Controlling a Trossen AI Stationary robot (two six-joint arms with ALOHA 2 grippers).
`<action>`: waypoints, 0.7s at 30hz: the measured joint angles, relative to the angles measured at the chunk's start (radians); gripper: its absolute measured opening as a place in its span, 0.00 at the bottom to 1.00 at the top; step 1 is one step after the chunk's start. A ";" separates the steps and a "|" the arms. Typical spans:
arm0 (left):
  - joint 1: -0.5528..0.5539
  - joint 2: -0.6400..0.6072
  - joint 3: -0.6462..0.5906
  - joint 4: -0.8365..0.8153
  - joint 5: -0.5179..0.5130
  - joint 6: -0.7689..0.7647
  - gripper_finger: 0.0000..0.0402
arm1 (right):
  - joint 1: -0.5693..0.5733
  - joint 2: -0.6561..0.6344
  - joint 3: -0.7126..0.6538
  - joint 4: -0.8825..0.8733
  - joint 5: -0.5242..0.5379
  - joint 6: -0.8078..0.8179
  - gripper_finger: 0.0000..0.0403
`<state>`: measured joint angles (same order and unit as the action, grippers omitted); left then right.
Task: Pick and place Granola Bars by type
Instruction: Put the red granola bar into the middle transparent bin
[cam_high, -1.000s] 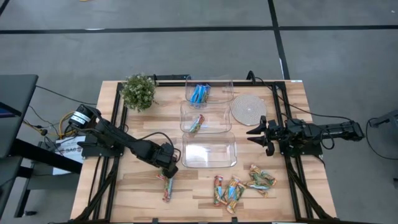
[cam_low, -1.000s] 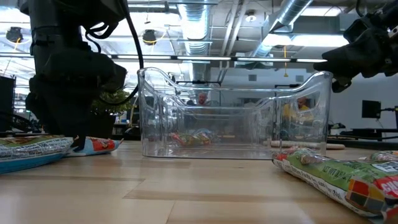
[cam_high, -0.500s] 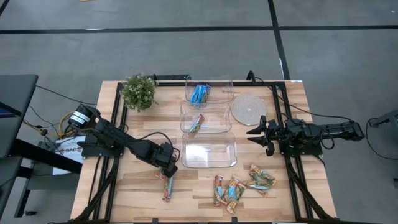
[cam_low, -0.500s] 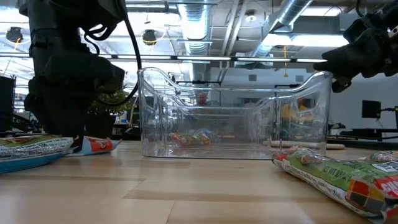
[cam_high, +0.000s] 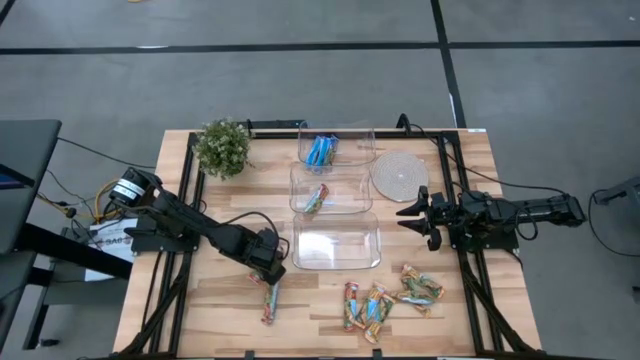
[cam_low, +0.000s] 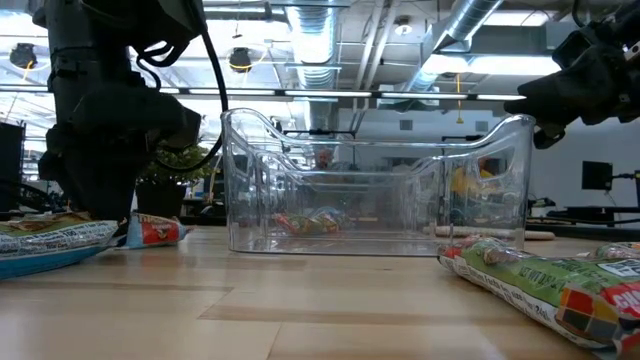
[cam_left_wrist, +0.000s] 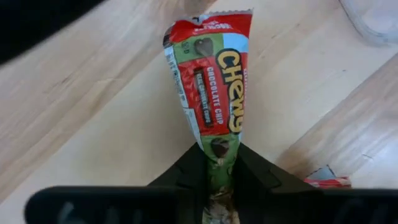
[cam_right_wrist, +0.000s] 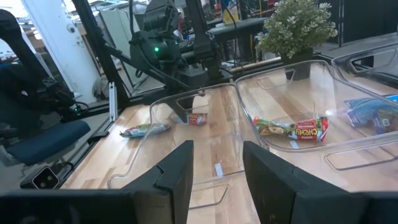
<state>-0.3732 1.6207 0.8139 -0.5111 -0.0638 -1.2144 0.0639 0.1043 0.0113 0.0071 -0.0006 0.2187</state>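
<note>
My left gripper (cam_high: 268, 274) is down at the table left of the near clear tub (cam_high: 336, 262), shut on a red-green granola bar (cam_left_wrist: 211, 93) that lies on the wood. A second bar (cam_high: 270, 306) rests flat just nearer the front edge. Several more bars (cam_high: 385, 298) lie in a loose heap at the front right. The far tub (cam_high: 355, 135) holds blue bars (cam_high: 320, 150), and the middle tub (cam_high: 350, 205) holds one red-green bar (cam_high: 316, 197). My right gripper (cam_high: 412, 211) hovers open right of the tubs, holding nothing. My left gripper pinches the middle of the red-green bar (cam_left_wrist: 217, 158) between its two fingers (cam_left_wrist: 189, 177), and the wrapper is squeezed narrow there. The fingers come from above and the bar runs lengthwise away from them. Its far end (cam_left_wrist: 211, 28) spreads wide on the table.
A small potted plant (cam_high: 223, 147) stands at the far left and a round woven coaster (cam_high: 398, 176) lies right of the tubs. Black frame rails (cam_high: 470, 290) run along both table sides. Bare wood shows between the near tub and the front edge.
My left gripper has shut on the middle of the red-green bar without shifting place. The bar, flat on the wood before, now shows bunched and narrower in the low view. My right arm has kept still.
</note>
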 joint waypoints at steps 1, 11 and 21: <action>0.000 0.000 0.000 0.005 0.003 0.000 0.11 | 0.000 0.000 0.000 0.000 0.000 0.000 0.33; 0.005 -0.040 0.002 0.006 -0.027 0.019 0.06 | 0.000 0.000 0.000 0.000 0.000 0.000 0.33; 0.035 -0.232 0.002 -0.121 -0.157 0.011 0.06 | 0.000 0.000 0.000 0.000 0.000 0.000 0.33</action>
<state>-0.3387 1.3884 0.8162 -0.6324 -0.2203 -1.2035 0.0643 0.1040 0.0113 0.0071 -0.0006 0.2188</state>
